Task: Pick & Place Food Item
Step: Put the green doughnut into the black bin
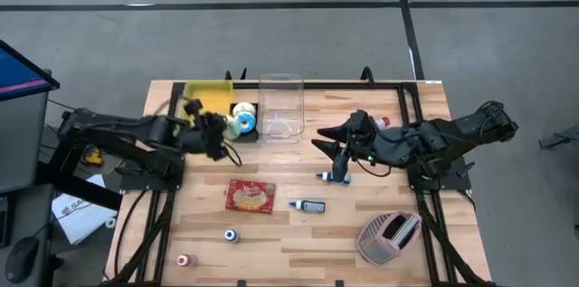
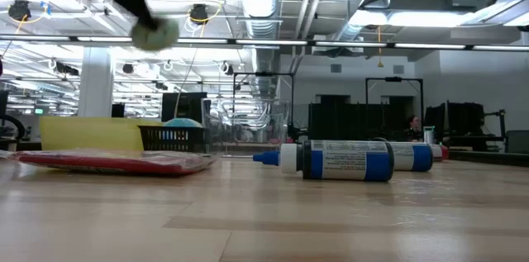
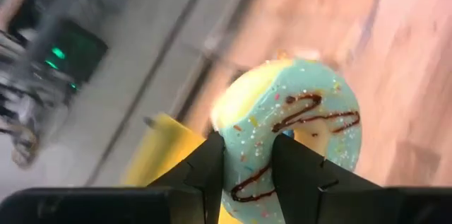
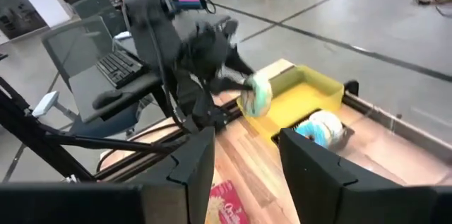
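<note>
Doughnut (image 3: 289,136), iced pale blue with a chocolate squiggle, sat pinched by its rim between the left gripper (image 3: 248,164) fingers, which were closed on it, up off the table near the yellow bin (image 1: 210,97) at about ten o'clock. That thin edge hold looked risky to me; a quick swing could have twisted it loose short of the bin. The right gripper (image 4: 244,155) hovered near the table's middle, fingers parted and empty, close enough that I feared a clash.
</note>
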You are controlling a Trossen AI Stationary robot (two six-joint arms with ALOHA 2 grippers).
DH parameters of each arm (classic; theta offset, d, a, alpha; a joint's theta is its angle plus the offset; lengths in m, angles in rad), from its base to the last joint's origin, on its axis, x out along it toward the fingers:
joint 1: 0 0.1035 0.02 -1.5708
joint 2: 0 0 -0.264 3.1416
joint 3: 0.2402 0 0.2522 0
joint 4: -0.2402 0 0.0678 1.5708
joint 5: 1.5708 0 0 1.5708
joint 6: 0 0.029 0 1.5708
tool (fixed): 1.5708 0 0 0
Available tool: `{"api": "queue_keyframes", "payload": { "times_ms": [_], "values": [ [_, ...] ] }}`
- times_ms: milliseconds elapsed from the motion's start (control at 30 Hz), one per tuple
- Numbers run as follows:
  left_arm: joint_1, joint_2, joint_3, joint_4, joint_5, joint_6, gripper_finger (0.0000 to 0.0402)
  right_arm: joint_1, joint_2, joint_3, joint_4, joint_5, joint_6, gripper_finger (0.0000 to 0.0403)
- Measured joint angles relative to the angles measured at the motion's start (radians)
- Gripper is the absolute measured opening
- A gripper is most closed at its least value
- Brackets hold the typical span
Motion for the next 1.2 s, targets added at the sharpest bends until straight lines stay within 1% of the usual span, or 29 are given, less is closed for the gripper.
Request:
{"api": "queue_keyframes", "payload": {
  "times_ms": [67,167,333,533,700,833,900,1033,1200],
  "values": [
    [-0.008,0.000,-0.088,0.037,0.001,-0.038,0.0102,0.012,0.000,0.000,-0.022,0.014,0.035,0.0152],
    [-0.008,0.000,-0.188,0.145,-0.024,-0.038,0.0102,0.027,0.000,0.000,-0.047,0.030,0.081,0.0152],
    [0.022,0.002,-0.316,0.315,-0.030,0.047,0.0102,0.040,0.000,0.000,-0.086,0.033,0.164,0.0153],
    [0.122,0.002,-0.417,0.539,-0.054,0.212,0.0102,0.040,0.002,0.000,-0.095,0.036,0.192,0.0152],
    [0.240,0.002,-0.459,0.725,0.015,0.337,0.0102,0.037,0.019,0.000,-0.096,0.033,0.205,0.0152],
    [0.321,0.002,-0.483,0.815,0.106,0.417,0.0102,0.036,0.029,0.000,-0.092,0.033,0.219,0.0152],
    [0.350,0.002,-0.501,0.845,0.126,0.435,0.0102,0.036,0.033,-0.001,-0.095,0.033,0.226,0.0152],
    [0.386,0.002,-0.538,0.909,0.189,0.436,0.0102,0.036,0.036,0.000,-0.092,0.036,0.237,0.0152],
    [0.386,0.035,-0.553,0.954,0.211,0.435,0.0102,0.035,0.036,0.000,-0.091,0.049,0.244,0.0152]
  ]
}}
